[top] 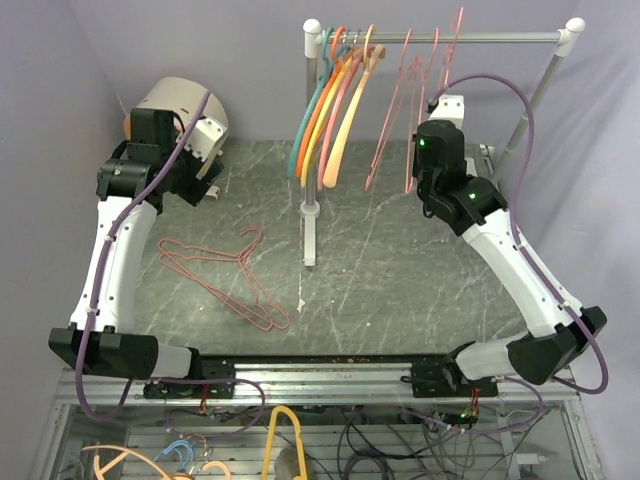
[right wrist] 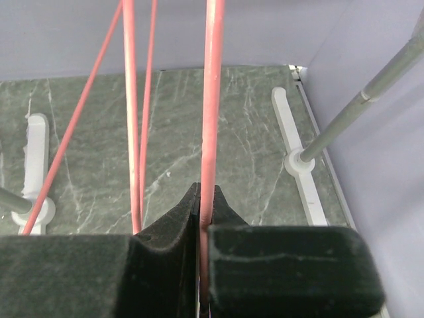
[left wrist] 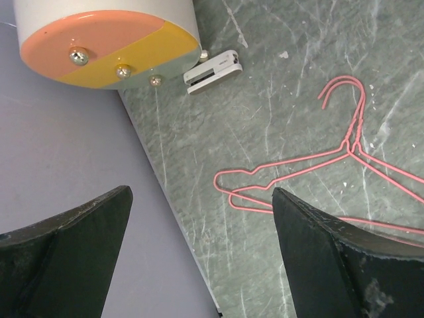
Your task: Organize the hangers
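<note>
The table carries the rail, hung with plastic hangers and pink wire hangers. Loose wire hangers lie overlapped on the table, so their number is unclear. The right claw is clamped on a hanging pink wire hanger, whose hook is cut off from view. The left claw is wide open and empty.

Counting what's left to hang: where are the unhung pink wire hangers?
In the top view, the loose pink wire hangers lie flat on the table, left side, between the left arm and the rail post.
</note>
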`<state>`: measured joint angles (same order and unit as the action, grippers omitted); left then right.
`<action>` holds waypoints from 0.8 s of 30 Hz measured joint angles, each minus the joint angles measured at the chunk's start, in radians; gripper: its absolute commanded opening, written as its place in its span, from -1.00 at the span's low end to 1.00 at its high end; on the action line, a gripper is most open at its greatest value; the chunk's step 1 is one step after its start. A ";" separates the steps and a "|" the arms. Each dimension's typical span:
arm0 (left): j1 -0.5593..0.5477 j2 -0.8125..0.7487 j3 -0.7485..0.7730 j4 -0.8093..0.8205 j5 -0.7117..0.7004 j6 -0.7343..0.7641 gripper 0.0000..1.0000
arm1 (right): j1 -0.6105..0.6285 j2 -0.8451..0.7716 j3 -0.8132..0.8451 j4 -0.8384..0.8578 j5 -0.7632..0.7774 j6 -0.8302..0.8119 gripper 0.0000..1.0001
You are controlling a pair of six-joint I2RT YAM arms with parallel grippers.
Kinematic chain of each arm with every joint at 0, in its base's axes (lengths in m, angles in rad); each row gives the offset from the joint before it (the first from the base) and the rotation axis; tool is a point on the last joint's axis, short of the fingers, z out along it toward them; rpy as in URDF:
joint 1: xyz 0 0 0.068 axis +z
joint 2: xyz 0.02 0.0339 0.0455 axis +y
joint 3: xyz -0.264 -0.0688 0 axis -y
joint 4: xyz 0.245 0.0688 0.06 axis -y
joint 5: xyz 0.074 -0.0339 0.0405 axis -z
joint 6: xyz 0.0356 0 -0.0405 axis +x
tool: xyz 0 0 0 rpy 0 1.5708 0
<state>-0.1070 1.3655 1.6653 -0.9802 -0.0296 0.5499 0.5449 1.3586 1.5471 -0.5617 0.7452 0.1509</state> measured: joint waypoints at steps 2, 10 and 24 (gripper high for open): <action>0.003 0.006 0.003 -0.003 0.000 0.011 0.97 | -0.023 0.019 0.013 0.010 -0.023 -0.012 -1.00; 0.037 0.059 0.030 -0.040 0.032 0.066 0.97 | -0.150 0.044 0.013 0.026 -0.138 -0.030 -1.00; 0.045 0.028 -0.063 -0.100 0.109 0.202 0.97 | -0.181 0.133 0.021 0.028 -0.418 -0.051 -1.00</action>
<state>-0.0620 1.3937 1.6024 -1.0798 0.0799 0.7517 0.3641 1.4918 1.5677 -0.5339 0.3275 0.0994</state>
